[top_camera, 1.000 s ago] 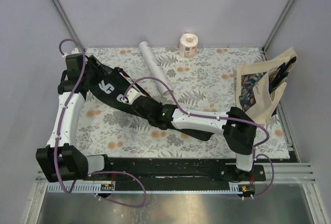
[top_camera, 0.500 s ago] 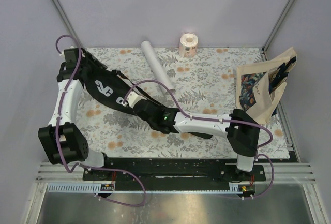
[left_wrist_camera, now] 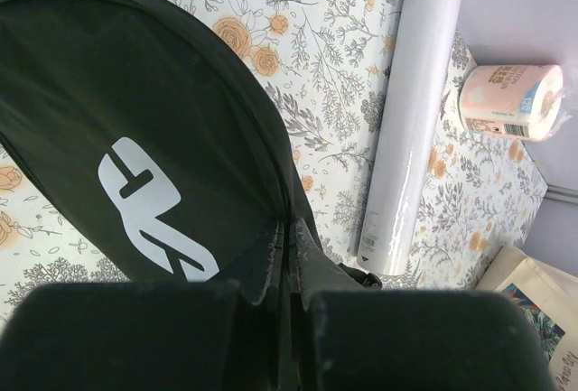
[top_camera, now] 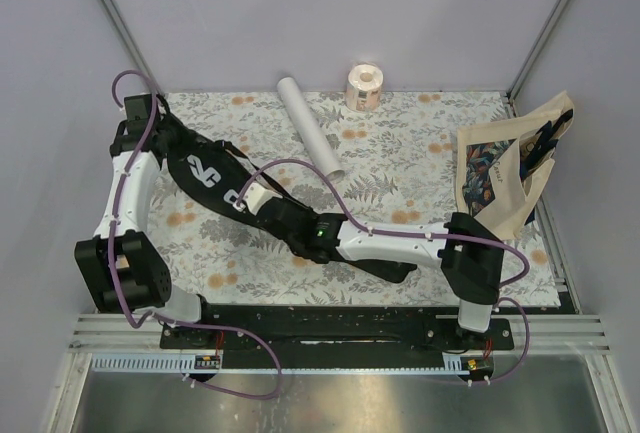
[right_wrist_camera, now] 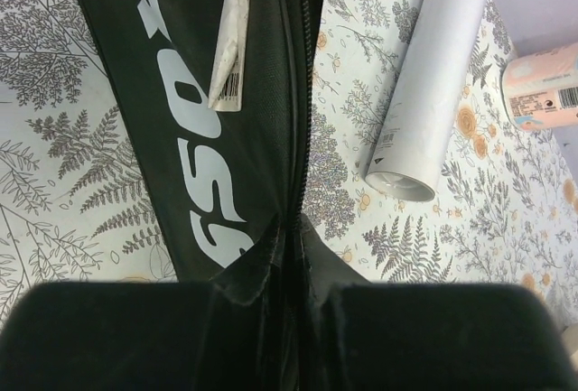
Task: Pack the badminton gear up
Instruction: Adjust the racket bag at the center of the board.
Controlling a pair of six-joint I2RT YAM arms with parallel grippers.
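Left pincer point(left_wrist_camera: 287, 228) is clamped shut on the racket bag point(top_camera: 205, 175) seam near the counter's point(top_camera: 420, 153) far-left corner. Right pincer point(right_wrist_camera: 291, 228) is pinched shut on the zip edge mid-bag. Bag lies diagonal, left half. Risks: thin fabric could slip out if they tug apart. Dragging the bag could bump the tube point(top_camera: 310, 140) just beside it and set it rolling.

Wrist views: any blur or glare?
Left wrist: the left gripper is a soft dark blur at the bottom; bag and tube sharp, mild sheen on the tube. Right wrist: same foreground blur on the right gripper, bag lettering crisp. Top view: even light, soft shadows.
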